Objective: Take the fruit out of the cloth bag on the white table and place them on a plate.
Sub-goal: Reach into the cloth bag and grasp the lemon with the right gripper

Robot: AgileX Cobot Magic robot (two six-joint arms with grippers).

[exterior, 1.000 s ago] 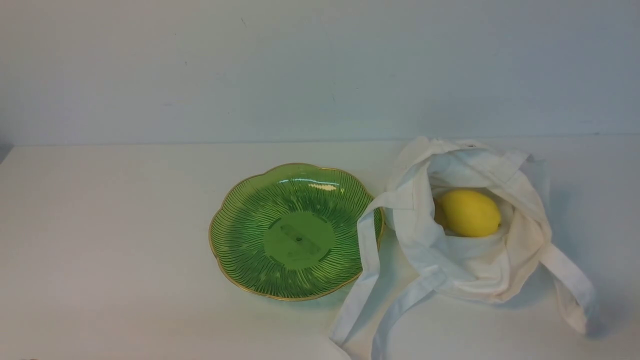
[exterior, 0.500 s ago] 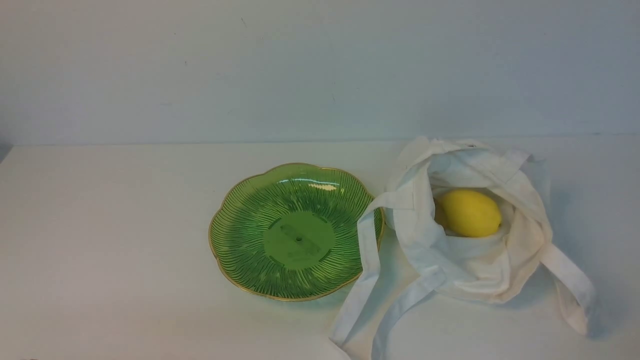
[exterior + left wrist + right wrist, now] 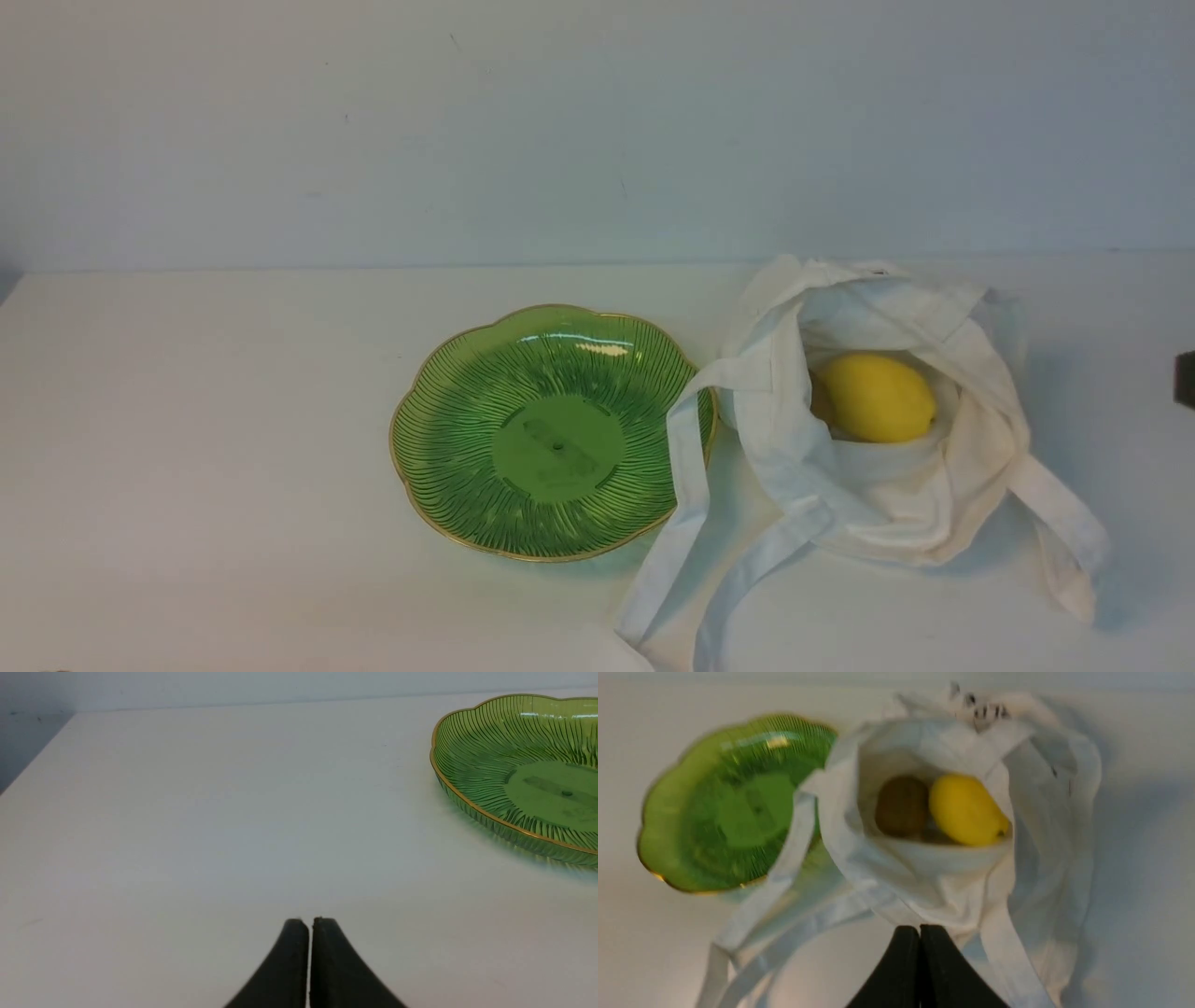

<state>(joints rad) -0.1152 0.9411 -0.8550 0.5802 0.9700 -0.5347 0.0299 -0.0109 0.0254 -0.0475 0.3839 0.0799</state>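
Observation:
The white cloth bag (image 3: pixel 878 485) lies open on the white table (image 3: pixel 187 448), right of the green plate (image 3: pixel 551 434). One strap lies over the plate's right rim. The yellow lemon (image 3: pixel 876 397) sits in the bag's mouth. In the right wrist view the lemon (image 3: pixel 966 809) lies beside the brownish fruit (image 3: pixel 902 806) inside the bag (image 3: pixel 934 868), with the plate (image 3: pixel 728 807) alongside. My right gripper (image 3: pixel 920 928) is shut and empty, short of the bag. Only a dark sliver of the right arm (image 3: pixel 1186 378) shows at the front view's right edge. My left gripper (image 3: pixel 309 921) is shut and empty, over bare table short of the plate (image 3: pixel 528 774).
The pale grey-blue wall (image 3: pixel 597 131) stands right behind the table's far edge. The table's left edge (image 3: pixel 32 760) shows in the left wrist view. The bag's long straps (image 3: pixel 691 560) trail toward the front edge.
A dark part of the right arm has come into the front view at the right edge. The bag's right strap has not moved. Plate and lemon have not moved.

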